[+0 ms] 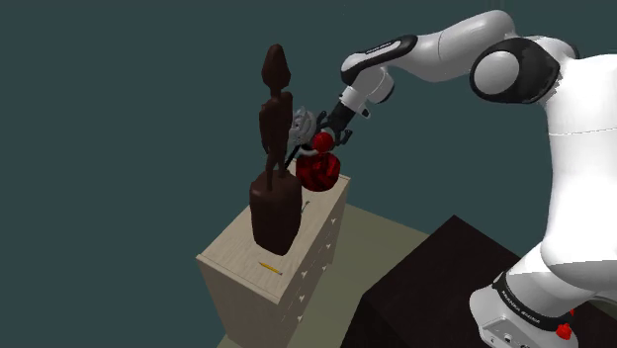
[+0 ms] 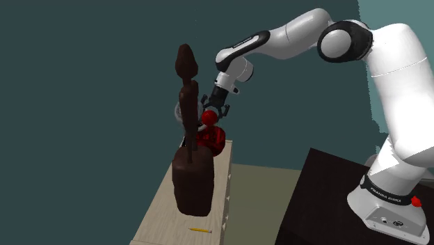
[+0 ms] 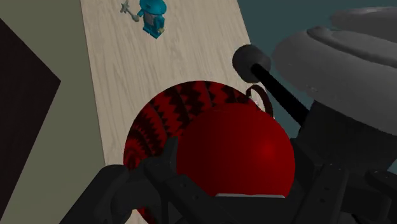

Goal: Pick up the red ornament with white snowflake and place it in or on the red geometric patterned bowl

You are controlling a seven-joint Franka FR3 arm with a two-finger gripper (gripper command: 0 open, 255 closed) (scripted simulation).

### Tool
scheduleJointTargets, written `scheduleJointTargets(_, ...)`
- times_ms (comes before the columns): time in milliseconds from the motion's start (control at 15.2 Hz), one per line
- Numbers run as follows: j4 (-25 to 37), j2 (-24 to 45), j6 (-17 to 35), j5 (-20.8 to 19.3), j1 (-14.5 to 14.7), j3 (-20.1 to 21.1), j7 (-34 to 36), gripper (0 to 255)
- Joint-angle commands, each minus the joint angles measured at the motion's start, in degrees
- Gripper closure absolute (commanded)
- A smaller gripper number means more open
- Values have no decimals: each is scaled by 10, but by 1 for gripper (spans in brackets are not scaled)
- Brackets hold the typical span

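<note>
The red ornament (image 3: 235,149) is gripped by the fingers (image 3: 153,184) above the patterned bowl (image 3: 168,111); an off-centre release may be deflected by its rim.

Eight kinds of thing, one of each.

One pale wooden chest of drawers (image 1: 232,257), and one dark stand (image 1: 435,287) to its right. One red ornament (image 1: 322,141), one red bowl with a black zigzag pattern (image 1: 318,174), one tall dark brown carved figure (image 1: 274,188), one yellow pencil (image 1: 269,267) at the chest's near end, one small teal toy figure (image 3: 153,16), and one grey rounded object (image 1: 302,124) at the far end.
</note>
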Motion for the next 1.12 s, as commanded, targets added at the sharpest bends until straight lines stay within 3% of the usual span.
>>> scheduleJointTargets(0,38,25,-17,-6,-8,-3,1,255)
scheduleJointTargets(1056,36,69,22,7,-9,2,-30,255)
